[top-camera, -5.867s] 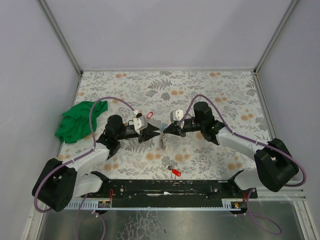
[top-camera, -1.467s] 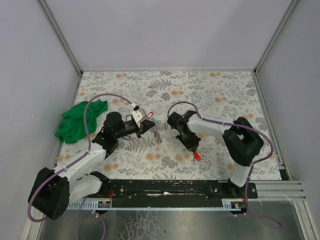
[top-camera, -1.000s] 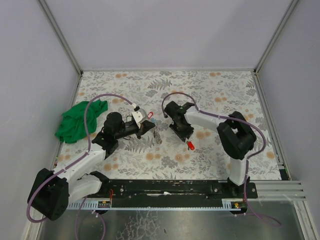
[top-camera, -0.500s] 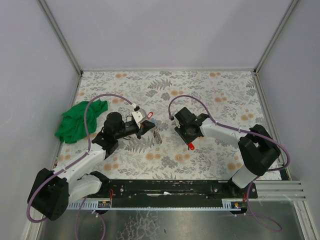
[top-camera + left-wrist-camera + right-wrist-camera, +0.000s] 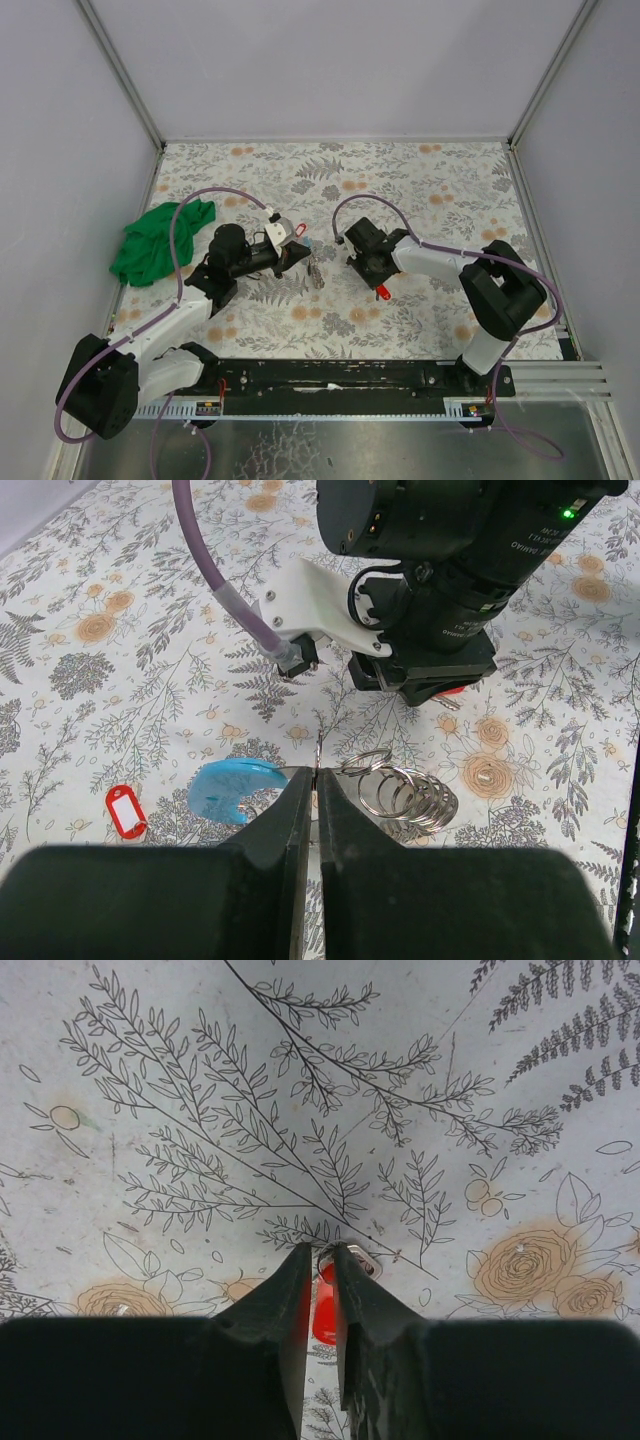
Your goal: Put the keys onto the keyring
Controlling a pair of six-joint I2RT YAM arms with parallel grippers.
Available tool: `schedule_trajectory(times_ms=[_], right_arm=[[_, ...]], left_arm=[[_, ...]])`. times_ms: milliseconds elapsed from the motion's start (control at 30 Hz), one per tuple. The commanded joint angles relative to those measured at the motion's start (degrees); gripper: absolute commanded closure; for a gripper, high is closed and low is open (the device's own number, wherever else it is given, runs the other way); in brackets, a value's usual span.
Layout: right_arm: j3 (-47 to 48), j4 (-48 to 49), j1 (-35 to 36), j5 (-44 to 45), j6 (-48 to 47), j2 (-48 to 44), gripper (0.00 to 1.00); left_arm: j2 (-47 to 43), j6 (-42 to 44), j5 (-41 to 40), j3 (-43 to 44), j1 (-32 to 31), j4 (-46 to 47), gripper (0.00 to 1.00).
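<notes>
In the left wrist view my left gripper is shut on the thin wire of the keyring. The ring's light-blue arc sticks out to the left, and several small steel rings hang on it to the right. A red-framed key tag lies on the table left of the arc. In the right wrist view my right gripper is low on the table, shut on a red key tag, whose small metal ring shows at the fingertips. From above, that red tag sits at the right gripper's tip.
A green cloth lies bunched at the left edge of the flowered table. Purple cables loop over both arms. Walls enclose the table on three sides. The two grippers are about a hand's width apart.
My right gripper has come down onto the red key tag, and the right arm's elbow has swung a little. The left gripper and keyring have stayed still.
</notes>
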Motion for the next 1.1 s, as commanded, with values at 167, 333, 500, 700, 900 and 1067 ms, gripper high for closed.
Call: schedule_trajectory(times_ms=[167, 333, 500, 700, 900, 1067], right_arm=[[2.43, -2.96, -0.09, 1.86, 0.79, 0.78, 0.97], [10.74, -13.49, -0.17, 0.88, 2.62, 4.44, 1.0], [19.08, -25.29, -0.72, -4.17, 3.0, 12.04, 1.0], [27.68, -30.7, -1.32, -3.3, 2.65, 19.39, 0.91], [31.0, -27.56, -1.24, -3.35, 2.27, 16.62, 0.7], [19.88, -15.12, -1.25, -3.37, 0.53, 5.02, 0.61]], left_arm=[[-0.66, 0.19, 1.06, 1.15, -0.31, 3.22, 1.0], [-0.85, 0.3, 1.06, 1.31, -0.31, 2.81, 1.0], [-1.07, 0.38, 0.94, 1.71, -0.47, 1.95, 1.0], [-0.88, 0.63, 0.8, 1.93, -0.84, 1.37, 1.0], [-0.6, 0.55, 0.66, 2.14, -0.93, 1.34, 1.0], [-0.43, 0.59, 0.62, 2.06, -0.97, 1.6, 1.0]])
